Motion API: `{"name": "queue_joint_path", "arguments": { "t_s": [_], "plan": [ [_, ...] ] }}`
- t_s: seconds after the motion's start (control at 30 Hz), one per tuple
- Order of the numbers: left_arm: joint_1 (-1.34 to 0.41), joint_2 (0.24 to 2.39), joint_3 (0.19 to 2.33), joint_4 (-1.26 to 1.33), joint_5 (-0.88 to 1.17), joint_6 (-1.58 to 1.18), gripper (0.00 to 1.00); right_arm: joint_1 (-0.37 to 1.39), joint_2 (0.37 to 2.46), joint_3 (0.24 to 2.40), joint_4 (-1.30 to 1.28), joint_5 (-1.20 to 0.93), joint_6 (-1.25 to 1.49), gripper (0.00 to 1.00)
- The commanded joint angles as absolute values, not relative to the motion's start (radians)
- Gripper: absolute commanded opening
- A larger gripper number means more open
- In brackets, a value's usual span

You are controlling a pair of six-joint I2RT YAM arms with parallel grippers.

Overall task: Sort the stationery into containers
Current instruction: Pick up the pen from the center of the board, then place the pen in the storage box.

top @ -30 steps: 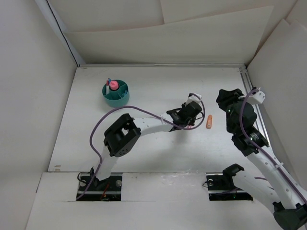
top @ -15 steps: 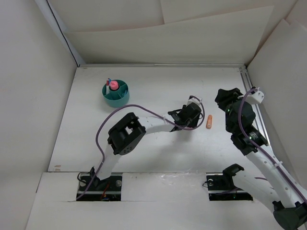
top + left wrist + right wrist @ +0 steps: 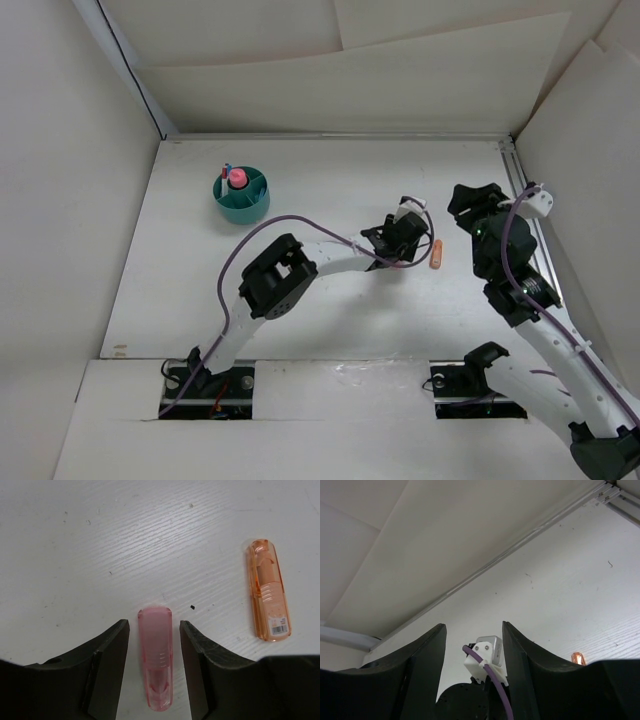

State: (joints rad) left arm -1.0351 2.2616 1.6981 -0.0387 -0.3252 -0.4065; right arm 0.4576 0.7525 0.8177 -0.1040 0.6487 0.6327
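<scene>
- Left wrist view: a short pink marker (image 3: 155, 665) lies flat on the white table (image 3: 100, 540), lengthwise between the fingers of the left gripper (image 3: 154, 626).
- Those fingers stand apart, one on each side of the pink marker, with a thin strip of table showing on both sides. They straddle it and grip nothing.
- An orange marker (image 3: 268, 590) lies just beside the pink marker, roughly parallel to it, not touching, and outside the fingers.
- The teal cup (image 3: 241, 197) stands well apart from the pink marker, up and to the left of it in the top view, with a few items standing inside.
- The right gripper (image 3: 474, 630) is held off the table on the orange marker's side of the pink marker, fingers spread and empty.
- Handling, as a judgement: the pink marker looks light, stiff and smooth, clear plastic, so it is probably slippery and apt to roll or pivot. Take it across its long sides near mid-length and squeeze gently so it does not squirt out.
</scene>
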Motion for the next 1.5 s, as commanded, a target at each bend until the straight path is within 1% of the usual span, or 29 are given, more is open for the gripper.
{"name": "queue_joint_path", "arguments": {
  "t_s": [0.0,0.2,0.27,0.3,0.37,0.43,0.5,0.53,0.57,0.83,0.93,1.07,1.1,1.17,1.2,1.3,1.47],
  "plan": [
    [-1.040,2.272,1.755,-0.060,-0.380,-0.387,0.42,0.451,0.739,0.815,-0.072,0.638,0.630,0.55],
    [-1.040,2.301,1.785,-0.072,-0.391,-0.377,0.41,0.451,0.739,0.815,-0.063,0.620,0.621,0.55],
    [-1.040,2.312,1.798,-0.072,-0.391,-0.367,0.36,0.451,0.748,0.815,-0.063,0.620,0.621,0.55],
    [-1.040,2.324,1.798,-0.083,-0.391,-0.367,0.36,0.451,0.749,0.815,-0.063,0.620,0.621,0.55],
    [-1.040,2.339,1.825,-0.092,-0.382,-0.367,0.32,0.451,0.749,0.815,-0.063,0.609,0.621,0.55],
    [-1.040,2.349,1.825,-0.092,-0.382,-0.367,0.24,0.451,0.749,0.815,-0.063,0.609,0.621,0.55],
    [-1.040,2.349,1.825,-0.101,-0.382,-0.367,0.12,0.451,0.739,0.815,-0.063,0.609,0.621,0.55],
    [-1.040,2.349,1.816,-0.101,-0.405,-0.367,0.03,0.451,0.739,0.815,-0.063,0.609,0.621,0.55],
    [-1.040,2.332,1.806,-0.101,-0.416,-0.367,0.00,0.451,0.739,0.815,-0.063,0.609,0.621,0.55],
    [-1.040,2.148,1.631,-0.031,-0.548,-0.367,0.00,0.451,0.739,0.815,-0.063,0.618,0.621,0.55],
    [-0.990,2.051,1.548,0.001,-0.610,-0.396,0.00,0.451,0.739,0.815,-0.063,0.618,0.621,0.55],
    [-0.881,1.898,1.445,0.061,-0.670,-0.437,0.00,0.451,0.739,0.815,-0.063,0.618,0.621,0.55],
    [-0.823,1.835,1.427,0.098,-0.670,-0.449,0.00,0.451,0.748,0.815,-0.063,0.618,0.621,0.55],
    [-0.760,1.784,1.390,0.127,-0.661,-0.462,0.00,0.451,0.749,0.815,-0.063,0.609,0.621,0.55],
    [-0.702,1.749,1.390,0.139,-0.661,-0.471,0.00,0.451,0.749,0.815,-0.063,0.609,0.621,0.55],
    [-0.628,1.727,1.381,0.179,-0.696,-0.471,0.00,0.451,0.749,0.815,-0.063,0.600,0.621,0.55],
    [-0.520,1.765,1.427,0.236,-0.761,-0.365,0.00,0.451,0.749,0.815,-0.054,0.600,0.612,0.55]
  ]
}}
